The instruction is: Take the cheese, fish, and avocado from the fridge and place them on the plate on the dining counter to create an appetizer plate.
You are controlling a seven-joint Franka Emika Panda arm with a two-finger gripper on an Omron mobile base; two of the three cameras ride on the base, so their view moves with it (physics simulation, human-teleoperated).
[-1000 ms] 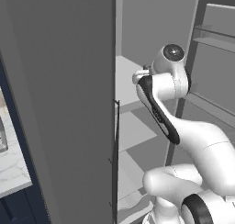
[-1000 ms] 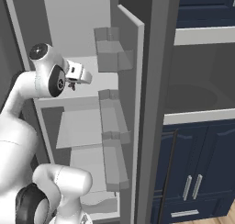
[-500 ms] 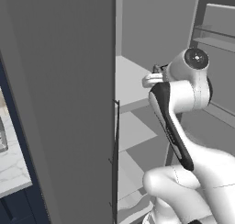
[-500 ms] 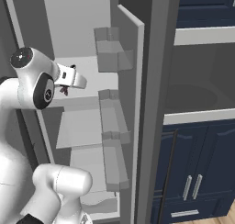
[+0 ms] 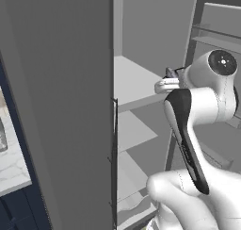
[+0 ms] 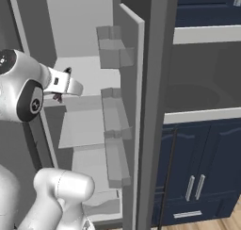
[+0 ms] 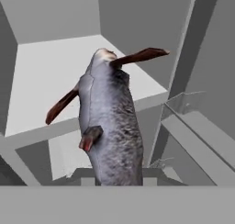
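Your gripper (image 7: 114,182) is clamped on the fish (image 7: 110,126), holding it in front of the fridge (image 6: 84,73) shelf (image 7: 50,81), so you're mid-fetch; next you likely pull clear and carry it to the plate.

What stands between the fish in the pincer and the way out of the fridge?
Nothing visible does. The pincer is shut on the fish at the open front of the fridge, above the shelf edge; the door racks stand off to the side.
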